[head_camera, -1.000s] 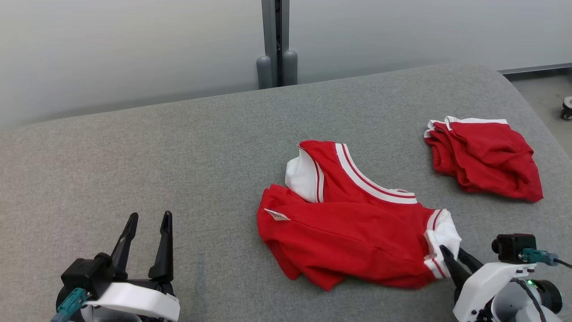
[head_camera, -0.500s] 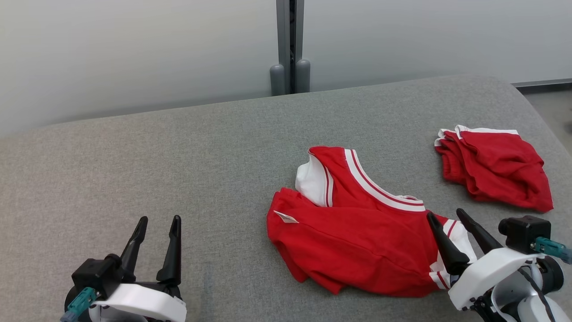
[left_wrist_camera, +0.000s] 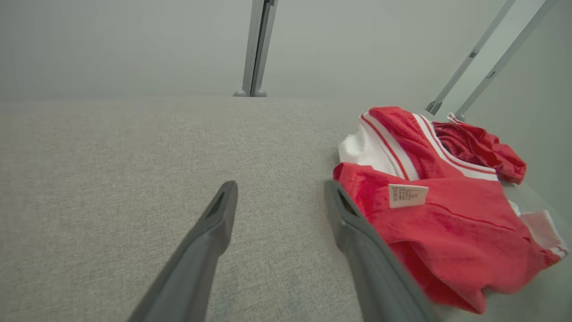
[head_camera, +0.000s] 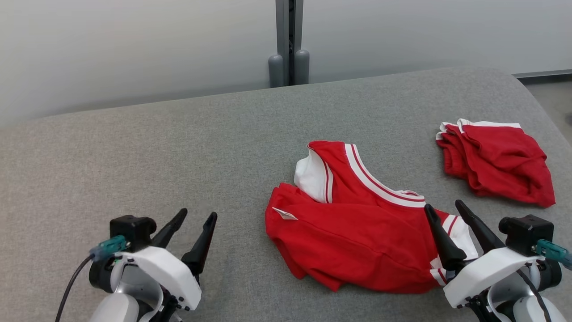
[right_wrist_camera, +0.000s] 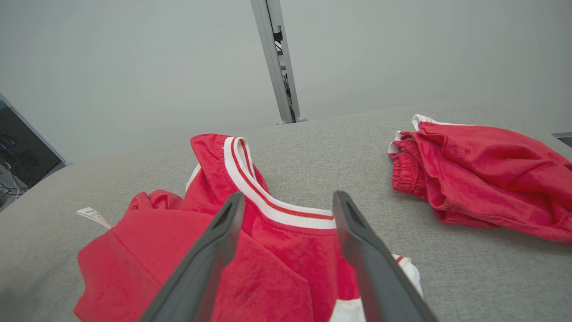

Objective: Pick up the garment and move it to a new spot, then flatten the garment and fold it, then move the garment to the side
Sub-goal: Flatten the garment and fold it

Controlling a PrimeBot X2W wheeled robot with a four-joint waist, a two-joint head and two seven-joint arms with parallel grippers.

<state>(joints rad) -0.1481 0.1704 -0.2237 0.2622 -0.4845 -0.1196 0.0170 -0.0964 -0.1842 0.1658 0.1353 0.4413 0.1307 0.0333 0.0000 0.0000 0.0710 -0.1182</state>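
We see the garment (head_camera: 353, 241) as soft matt red cloth with ribbed white trim and a papery label (left_wrist_camera: 407, 195); the second garment (head_camera: 496, 161) at the far right looks alike. The table (head_camera: 178, 147) wears rough, matt grey woven fabric. The left gripper (head_camera: 199, 213) and right gripper (head_camera: 442, 205) have matt dark plastic-looking fingers under smooth, faintly glossy white shells. The far post (head_camera: 289, 40) looks like smooth grey metal.

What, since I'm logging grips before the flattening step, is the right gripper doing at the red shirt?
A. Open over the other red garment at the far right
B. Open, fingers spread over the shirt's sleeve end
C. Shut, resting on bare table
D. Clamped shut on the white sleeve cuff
B: in the head view the right gripper has its two fingers apart over the sleeve end of the red shirt, with no cloth pinched between them.
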